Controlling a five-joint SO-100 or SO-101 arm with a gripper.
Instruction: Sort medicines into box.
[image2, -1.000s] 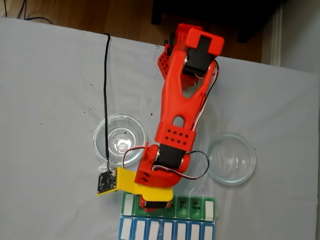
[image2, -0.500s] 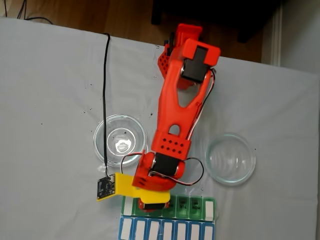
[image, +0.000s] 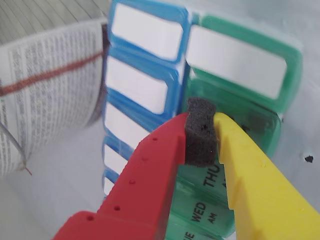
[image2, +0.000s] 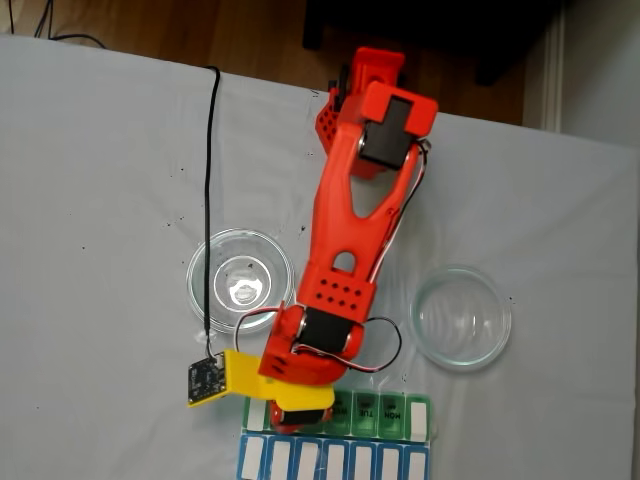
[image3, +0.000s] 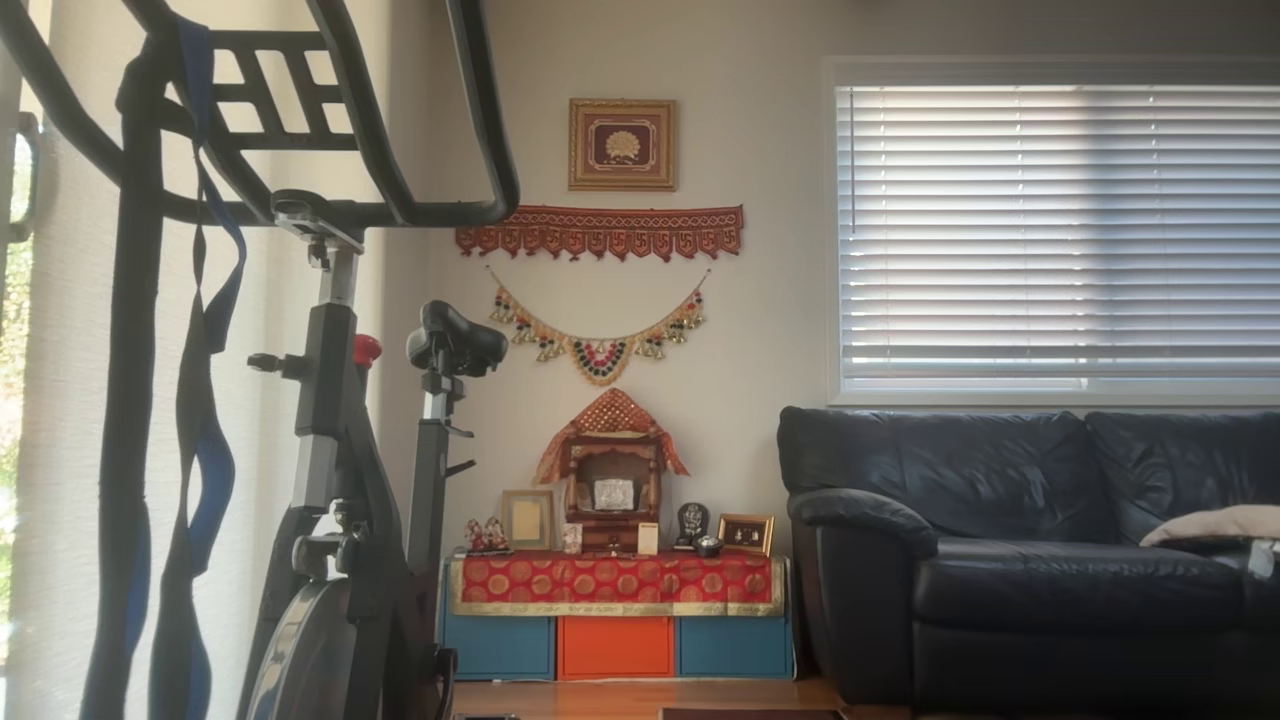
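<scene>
Over the box (image: 240, 130), at the table's near edge, the gripper (image: 201, 131) hangs with fingers nearly closed on their foam pad; no medicine visible between them. Both glass dishes (image2: 240, 280) look empty, so sorting appears nearly finished.

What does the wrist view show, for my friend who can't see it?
A red and yellow gripper, closed on its black foam pad, hangs over the green pill organiser, near the lid marked THU. A blue-lidded organiser row sits beside it, with printed paper at left.
</scene>
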